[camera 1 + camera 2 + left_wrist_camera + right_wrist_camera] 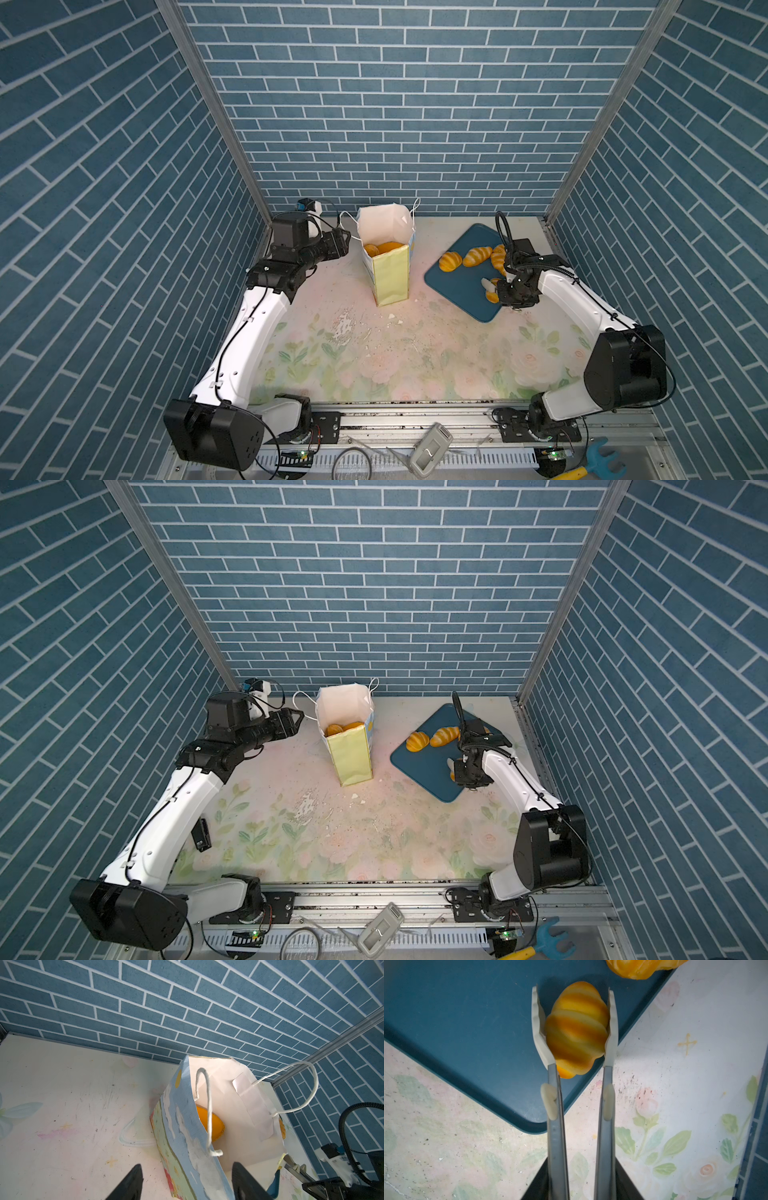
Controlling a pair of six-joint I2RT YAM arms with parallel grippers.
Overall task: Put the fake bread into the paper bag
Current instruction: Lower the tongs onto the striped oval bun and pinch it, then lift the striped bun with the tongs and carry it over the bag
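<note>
The paper bag [388,274] stands upright and open at the back middle of the table, with fake bread [388,248] lying inside it. My left gripper [345,243] is open at the bag's left rim; in the left wrist view the bag's blue side panel [182,1126] runs between its spread fingers [135,1180]. My right gripper [515,291] is shut on metal tongs [556,1126]. Their white tips clamp a small ridged roll [577,1028] over the near corner of the dark blue tray [457,286]. Three more breads [450,261] lie on the tray.
White crumbs [395,318] are scattered on the floral table in front of the bag. A grey device [430,449] and a blue and yellow tool [598,461] lie below the front rail. Blue brick walls close in the back and both sides.
</note>
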